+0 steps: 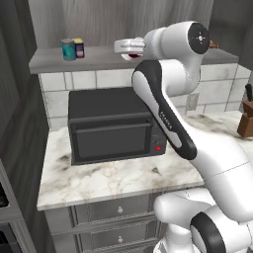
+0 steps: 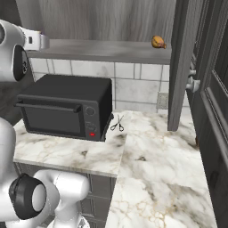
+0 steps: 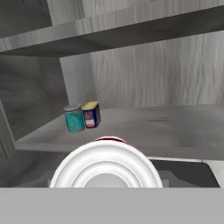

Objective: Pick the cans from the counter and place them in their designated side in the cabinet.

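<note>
My gripper (image 1: 130,52) hovers at the front edge of the cabinet shelf (image 1: 99,59), shut on the red can with white bands (image 1: 133,56). In the hand view that can's white-ringed top (image 3: 105,164) sits close in front, with a red rim showing behind it. The yellow-topped dark blue can (image 1: 79,48) (image 3: 91,114) stands upright at the left end of the shelf board (image 3: 170,127), touching a teal can (image 1: 68,49) (image 3: 73,118). The marble counter (image 1: 108,178) (image 2: 151,160) lies below.
A black microwave (image 1: 113,126) (image 2: 67,107) stands on the counter under the shelf. Scissors (image 2: 117,124) lie beside it. A brown-orange food item (image 2: 158,42) rests at the shelf's right end, by the open cabinet door (image 2: 180,67). A knife block (image 1: 245,121) is far right.
</note>
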